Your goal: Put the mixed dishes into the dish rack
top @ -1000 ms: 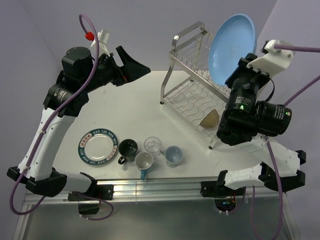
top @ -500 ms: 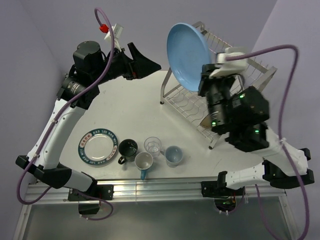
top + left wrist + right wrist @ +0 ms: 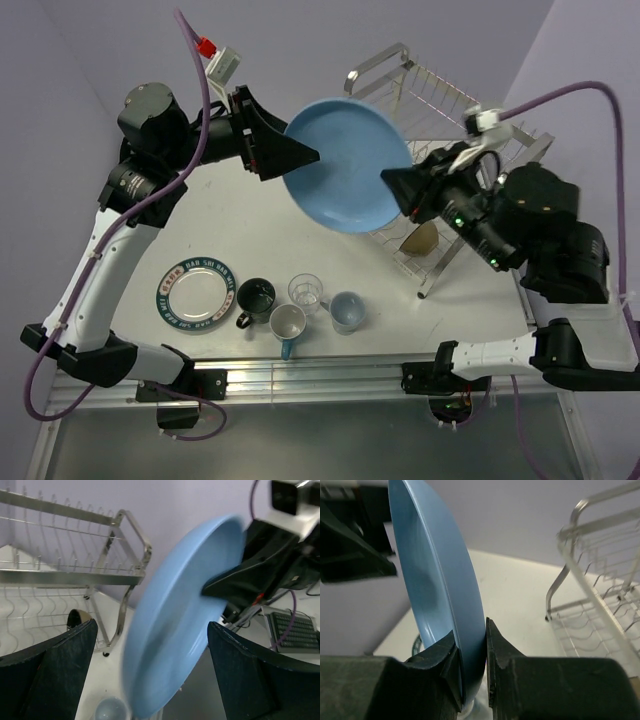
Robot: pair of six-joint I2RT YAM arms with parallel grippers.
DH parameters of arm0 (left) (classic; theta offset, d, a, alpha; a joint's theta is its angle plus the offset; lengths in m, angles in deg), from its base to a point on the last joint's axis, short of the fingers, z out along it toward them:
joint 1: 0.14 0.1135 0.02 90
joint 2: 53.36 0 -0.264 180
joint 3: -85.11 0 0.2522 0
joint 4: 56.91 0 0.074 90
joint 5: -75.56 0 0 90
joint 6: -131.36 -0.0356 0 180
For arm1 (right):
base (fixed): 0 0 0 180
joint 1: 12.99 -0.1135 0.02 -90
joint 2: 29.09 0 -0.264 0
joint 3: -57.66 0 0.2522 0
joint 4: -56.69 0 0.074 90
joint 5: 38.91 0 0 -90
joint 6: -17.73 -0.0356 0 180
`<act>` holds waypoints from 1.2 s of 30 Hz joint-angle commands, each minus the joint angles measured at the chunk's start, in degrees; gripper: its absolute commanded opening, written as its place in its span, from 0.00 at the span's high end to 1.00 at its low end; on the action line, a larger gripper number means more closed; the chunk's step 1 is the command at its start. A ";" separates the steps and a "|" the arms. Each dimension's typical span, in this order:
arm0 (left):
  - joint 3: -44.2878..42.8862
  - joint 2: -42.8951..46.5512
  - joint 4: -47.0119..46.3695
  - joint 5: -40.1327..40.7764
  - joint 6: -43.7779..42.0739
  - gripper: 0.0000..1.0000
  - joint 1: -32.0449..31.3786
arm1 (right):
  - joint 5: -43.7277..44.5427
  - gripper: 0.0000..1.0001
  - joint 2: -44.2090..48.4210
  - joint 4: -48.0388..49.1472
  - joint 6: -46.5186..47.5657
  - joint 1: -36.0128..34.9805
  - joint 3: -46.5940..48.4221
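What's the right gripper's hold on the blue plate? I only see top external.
Observer: Right wrist view: right gripper shut on the light-blue plate rim, one finger on each face.
Operator: Left gripper on it too?
Observer: No. Left wrist view: left gripper open wide, plate between its fingers, neither touching.
Operator: Plate in the rack?
Observer: No. Right wrist view: dish rack stands apart from it, bare table between.

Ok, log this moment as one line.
right gripper: shut on light-blue plate | left gripper: open, at plate | plate: midair, outside dish rack
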 commanded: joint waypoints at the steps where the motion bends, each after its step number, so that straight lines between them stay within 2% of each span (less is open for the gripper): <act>1: 0.66 2.75 -8.02 -7.16 0.66 0.02 -0.24 | -7.99 1.00 0.94 -3.54 -5.14 0.93 -2.28; 6: -0.39 1.35 -11.37 -11.46 4.52 0.09 -0.24 | -10.64 1.00 1.38 -3.45 -5.40 1.20 -3.51; 10: -1.44 -0.23 -14.61 -15.33 7.86 0.28 -0.15 | -10.82 1.00 1.38 -3.01 -6.10 1.99 -3.60; 14: -0.57 -0.76 -18.48 -20.07 12.51 0.39 -0.24 | -13.18 1.00 1.99 -1.96 -6.10 4.27 -3.43; 18: -0.12 -0.94 -17.26 -23.42 13.32 0.50 -0.15 | -17.05 1.00 2.00 -2.22 -5.14 7.00 -2.98; 21: 1.97 -0.42 -19.00 -25.26 15.16 0.54 -0.15 | -19.25 1.00 2.00 -2.40 -4.61 8.67 -3.25; 24: 5.31 0.72 -24.79 -27.37 19.37 0.52 -0.24 | -20.13 1.00 2.08 -1.87 -3.91 10.60 -3.34; 28: 7.96 2.05 -26.92 -29.04 22.10 0.42 -0.24 | -23.54 1.00 1.21 -1.70 -3.03 13.59 -1.85; 31: 9.37 2.75 -27.28 -29.66 22.55 0.41 -0.41 | -26.01 1.00 -0.02 -1.70 -2.41 15.70 -0.71; 32: 9.37 2.93 -26.67 -29.66 22.20 0.44 -0.42 | -26.89 1.00 -0.55 -1.70 -2.15 16.57 -0.53; 33: 9.11 2.93 -26.14 -29.66 21.85 0.58 -0.42 | -27.33 1.00 -0.81 -1.70 -2.06 16.93 -0.18; 34: 9.10 2.84 -25.88 -29.75 22.10 0.67 -0.42 | -27.77 1.00 -1.16 -1.70 -1.89 17.19 0.44; 35: 9.10 2.67 -25.70 -29.66 22.28 0.81 -0.42 | -28.47 1.00 -1.26 -1.70 -1.88 17.89 0.79; 36: 9.10 2.40 -25.17 -29.31 21.94 1.00 -0.42 | -28.91 1.00 -1.43 -1.70 -1.88 18.16 1.40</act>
